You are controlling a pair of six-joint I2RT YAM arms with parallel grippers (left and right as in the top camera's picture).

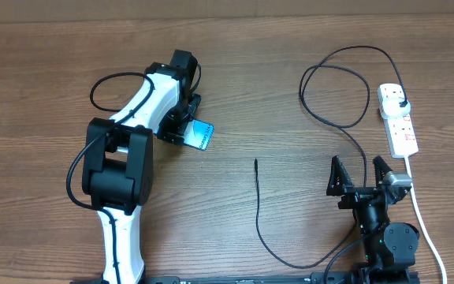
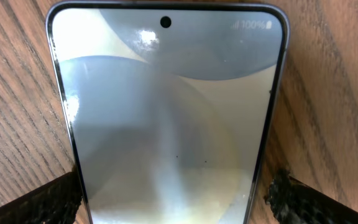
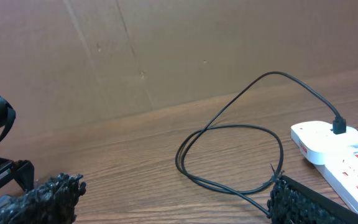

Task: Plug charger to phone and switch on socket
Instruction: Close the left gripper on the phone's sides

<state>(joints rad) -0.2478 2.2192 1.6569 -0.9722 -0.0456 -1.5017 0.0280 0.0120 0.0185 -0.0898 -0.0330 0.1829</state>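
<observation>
The phone [image 1: 202, 134] lies on the wooden table left of centre, its light screen up. It fills the left wrist view [image 2: 166, 112]. My left gripper [image 1: 191, 129] straddles its near end, a finger at each side [image 2: 173, 208]; the left finger is at the phone's edge and a strip of wood shows at the right. The charger's black plug [image 1: 400, 102] sits in the white socket [image 1: 398, 120] at the right. Its cable loops across the table to the free connector tip [image 1: 256, 162]. My right gripper [image 1: 361, 175] is open and empty, with the cable [image 3: 201, 181] running past its right finger [image 3: 173, 199]. The socket [image 3: 347, 158] and plug [image 3: 339, 127] also show in the right wrist view.
The socket's white cord [image 1: 421, 214] runs down the right side past my right arm. A brown cardboard wall [image 3: 166, 50] stands behind the table. The charger cable curves along the front between the two arms [image 1: 278, 256].
</observation>
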